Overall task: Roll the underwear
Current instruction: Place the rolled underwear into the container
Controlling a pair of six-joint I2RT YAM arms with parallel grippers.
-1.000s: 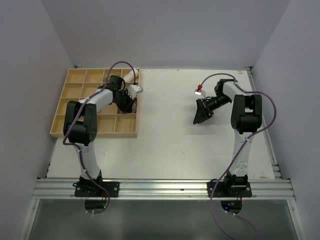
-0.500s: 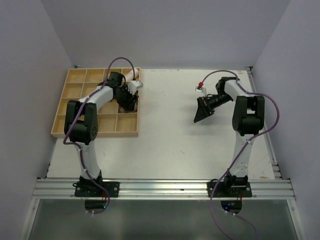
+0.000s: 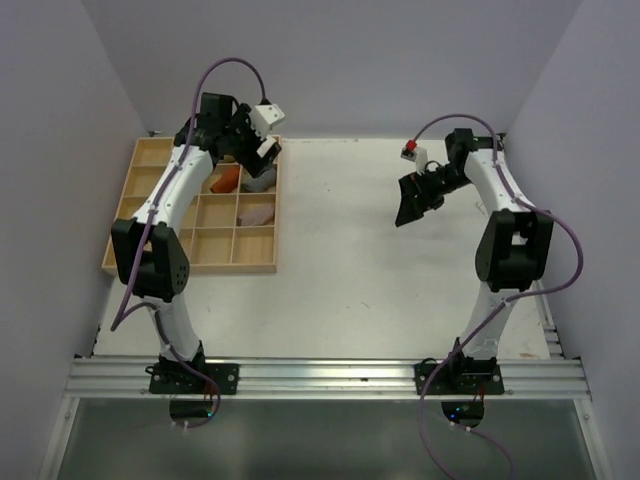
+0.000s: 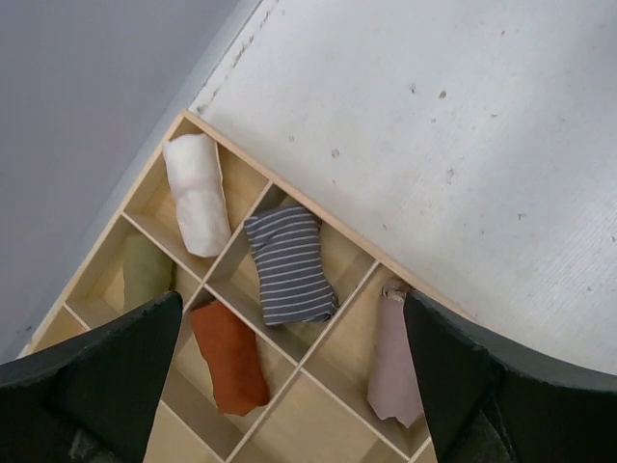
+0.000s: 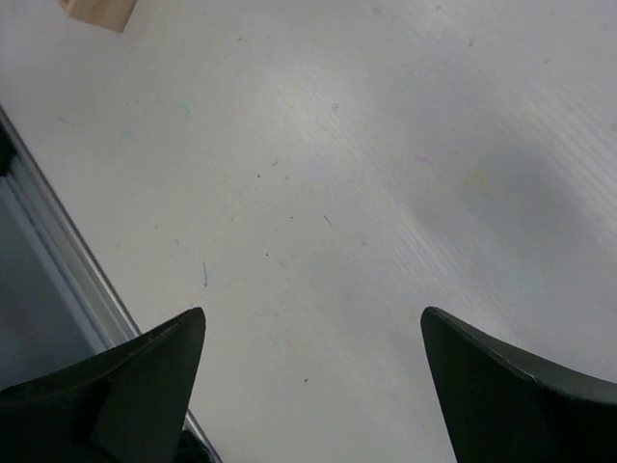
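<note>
Under the left gripper (image 4: 291,299), the tray (image 4: 328,214) dividers wall off cells plugged by the rust-orange underwear (image 4: 229,357), the beige-pink underwear (image 4: 393,357) and a striped roll (image 4: 289,265). The cell nearest the claw seems bare. Under the right gripper (image 5: 310,313), open table (image 5: 386,145) gives free passage.

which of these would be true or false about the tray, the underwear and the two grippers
1. The rust-orange underwear lies rolled in a compartment of the wooden tray. True.
2. The left gripper is shut on the striped garment. False: it is open and empty, and that garment lies in the tray.
3. The pale pink underwear shares the rust-orange one's compartment. False: each has its own compartment.
4. The right gripper is open over bare table. True.
</note>
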